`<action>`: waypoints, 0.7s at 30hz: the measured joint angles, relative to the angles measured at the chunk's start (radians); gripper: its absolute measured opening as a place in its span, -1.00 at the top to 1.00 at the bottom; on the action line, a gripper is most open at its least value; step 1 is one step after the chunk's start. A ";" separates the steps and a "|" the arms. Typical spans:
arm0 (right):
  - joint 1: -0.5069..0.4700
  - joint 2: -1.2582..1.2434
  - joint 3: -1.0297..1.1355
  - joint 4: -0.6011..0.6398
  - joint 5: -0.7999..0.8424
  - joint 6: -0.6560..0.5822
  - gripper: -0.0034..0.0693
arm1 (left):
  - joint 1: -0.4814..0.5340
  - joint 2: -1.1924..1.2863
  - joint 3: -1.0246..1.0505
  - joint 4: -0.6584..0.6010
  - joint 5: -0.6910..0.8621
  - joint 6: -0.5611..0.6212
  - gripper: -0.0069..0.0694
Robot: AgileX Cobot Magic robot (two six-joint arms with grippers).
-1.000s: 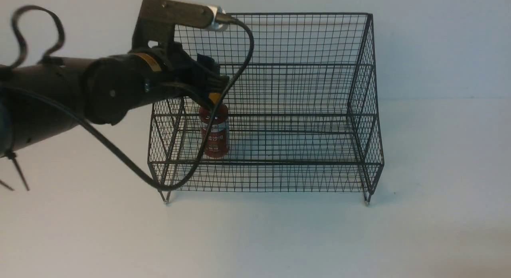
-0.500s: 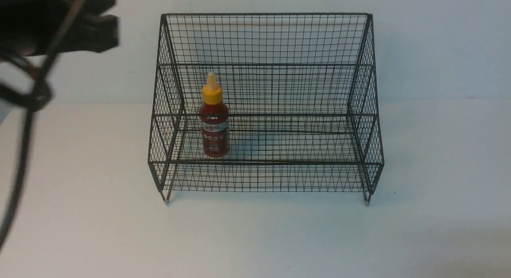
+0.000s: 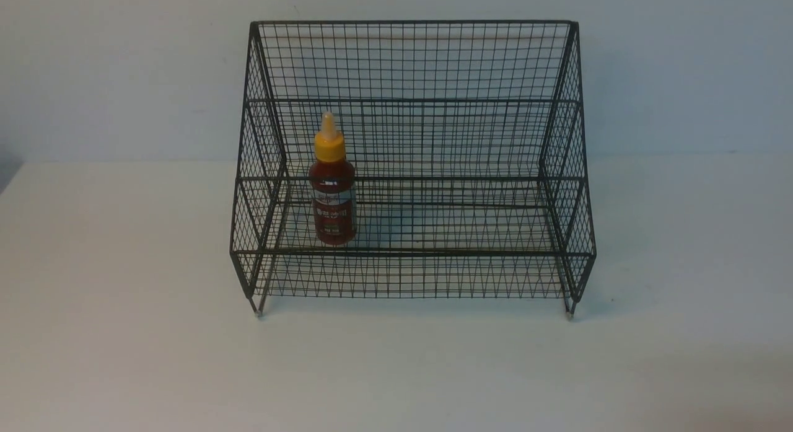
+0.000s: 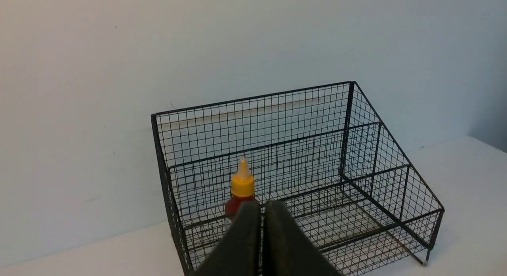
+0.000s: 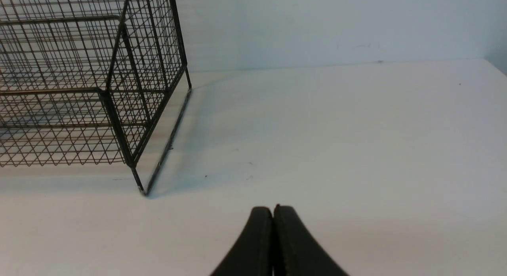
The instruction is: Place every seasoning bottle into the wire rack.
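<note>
One seasoning bottle [image 3: 333,184], dark red with a yellow nozzle cap, stands upright on the lower tier of the black wire rack [image 3: 557,141], toward its left side. No arm shows in the front view. In the left wrist view the bottle [image 4: 242,185] stands in the rack [image 4: 376,157], and my left gripper [image 4: 262,204] is shut and empty, pulled back well away from it. In the right wrist view my right gripper [image 5: 273,208] is shut and empty over the bare table, to the right of the rack's right end [image 5: 130,121].
The white table [image 3: 124,357] carries the rack. A pale wall [image 3: 681,60] stands right behind the rack. No other bottle shows in any view.
My left arm released the bottle in the rack, pulled back up and to the left, and has left the front view. The bottle stays standing where it was.
</note>
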 joint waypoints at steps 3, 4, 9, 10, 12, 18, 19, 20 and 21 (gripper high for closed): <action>0.000 0.000 0.000 0.000 0.000 0.000 0.94 | 0.000 -0.061 0.031 -0.001 0.007 0.000 0.83; 0.000 0.000 0.000 0.000 0.000 0.000 0.94 | 0.000 -0.075 0.039 -0.001 0.007 0.000 0.83; 0.000 0.000 0.000 0.000 0.000 0.000 0.94 | 0.000 -0.101 0.056 0.001 0.012 0.005 0.83; 0.000 0.000 0.000 0.000 0.000 0.000 0.94 | 0.000 -0.101 0.057 0.001 0.015 0.005 0.83; 0.000 0.000 0.000 0.000 0.000 0.000 0.94 | 0.000 -0.101 0.057 0.006 0.019 0.011 0.83; 0.000 0.000 0.000 0.000 0.000 0.000 0.94 | 0.000 -0.101 0.066 0.054 0.043 0.013 0.83; 0.000 0.000 0.000 0.000 0.000 0.000 0.94 | 0.000 -0.107 0.076 0.072 0.043 0.013 0.83; 0.000 0.000 0.000 0.000 0.000 0.000 0.94 | 0.000 -0.119 0.097 0.091 0.043 0.013 0.83; 0.000 0.000 0.000 0.000 0.000 0.000 0.94 | 0.000 -0.128 0.116 0.108 0.040 0.013 0.83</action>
